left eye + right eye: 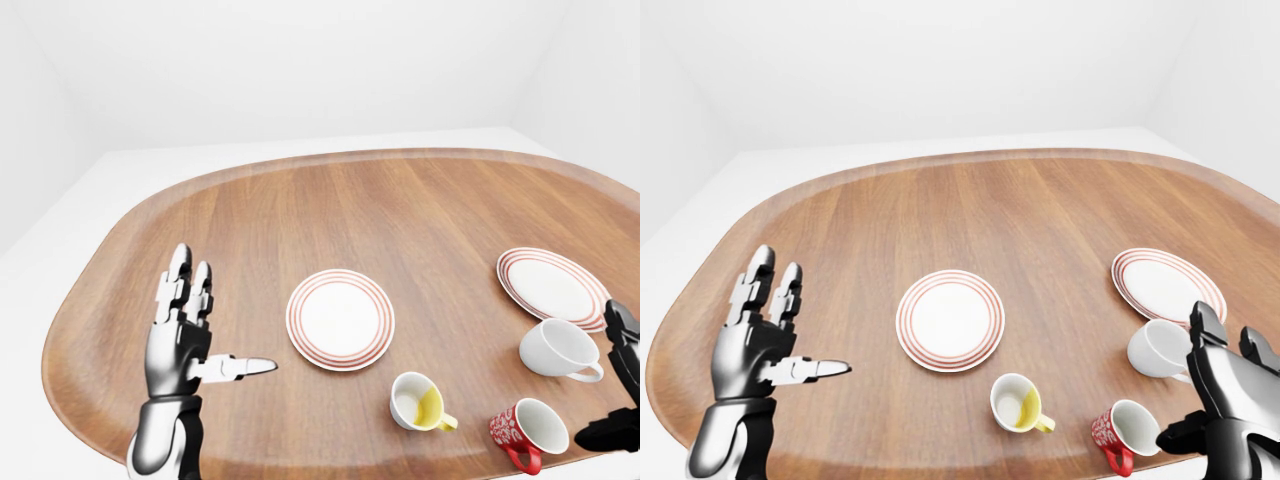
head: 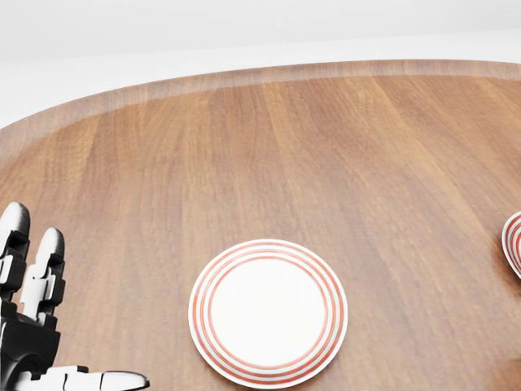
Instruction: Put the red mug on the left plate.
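Observation:
The red mug (image 1: 526, 432) lies on its side at the bottom right of the wooden table (image 1: 330, 200), mouth up and to the right, handle down. The left plate (image 1: 340, 319), white with red rings, lies near the table's middle and also shows in the head view (image 2: 269, 312). My right hand (image 1: 1230, 400) is open just right of the red mug, not holding it. My left hand (image 1: 195, 335) is open and empty, raised at the left of the left plate, fingers up and thumb pointing right.
A second red-ringed plate (image 1: 553, 286) lies at the right. A white mug (image 1: 558, 350) lies on its side below it. A white mug with a yellow inside (image 1: 420, 403) lies left of the red mug.

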Robot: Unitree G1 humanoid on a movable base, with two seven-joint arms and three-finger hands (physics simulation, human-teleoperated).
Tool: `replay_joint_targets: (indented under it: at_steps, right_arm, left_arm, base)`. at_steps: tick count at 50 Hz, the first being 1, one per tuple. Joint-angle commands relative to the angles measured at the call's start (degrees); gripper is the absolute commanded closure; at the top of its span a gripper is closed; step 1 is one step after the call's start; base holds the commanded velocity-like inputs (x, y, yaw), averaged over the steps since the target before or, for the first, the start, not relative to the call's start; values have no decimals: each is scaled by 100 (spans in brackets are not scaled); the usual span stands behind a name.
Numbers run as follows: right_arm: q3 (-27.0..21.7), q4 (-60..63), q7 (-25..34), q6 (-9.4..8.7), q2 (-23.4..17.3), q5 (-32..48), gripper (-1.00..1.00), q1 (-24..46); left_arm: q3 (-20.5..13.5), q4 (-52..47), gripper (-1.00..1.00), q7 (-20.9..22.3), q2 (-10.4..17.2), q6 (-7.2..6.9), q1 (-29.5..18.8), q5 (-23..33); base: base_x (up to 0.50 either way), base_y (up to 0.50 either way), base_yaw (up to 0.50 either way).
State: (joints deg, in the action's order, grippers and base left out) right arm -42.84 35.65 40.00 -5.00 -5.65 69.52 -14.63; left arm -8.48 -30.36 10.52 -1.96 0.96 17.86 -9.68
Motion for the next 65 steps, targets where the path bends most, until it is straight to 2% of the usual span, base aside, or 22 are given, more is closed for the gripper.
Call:
replay_joint_targets:
  at_steps: [1,9,13,23,36,47,57,65]
  right_arm:
    - [-283,-148,0,0,184,-151,-100,-251]
    - [-796,-747,0,0,607,-677,-100,-757]
    - [-783,-1178,0,0,605,-727,-100,-769]
    - [-683,-1330,0,0,492,-793,-100,-725]
    - [-567,-1181,-49,0,76,-900,-100,-351]
    - [-527,-1149,-81,0,66,-927,-100,-333]
    - [-141,-1786,-183,0,-142,-943,-100,-209]
    - [204,-2528,-573,0,-453,-1120,-100,-42]
  left_arm:
    - [-38,-56,-100,39,-34,8,46,-7]
    - [-35,-92,-100,11,-37,-11,60,21]
    - [-83,-55,-100,-6,-28,-68,-6,0]
    - [-146,-82,-100,1,-25,-134,-42,-16]
    - [-137,-49,-100,-9,-22,-134,-74,5]
    - [-140,-26,-100,-18,-22,-123,-86,17]
    - [-154,-32,-100,-23,-22,-142,-82,2]
    - [-139,-14,-100,-37,-19,-161,-98,22]
  base:
    - [0,0,0]
    - [0,0,0]
    - [0,0,0]
    - [0,0,0]
    - [0,0,0]
    - [0,0,0]
    - [0,0,0]
    - [0,0,0]
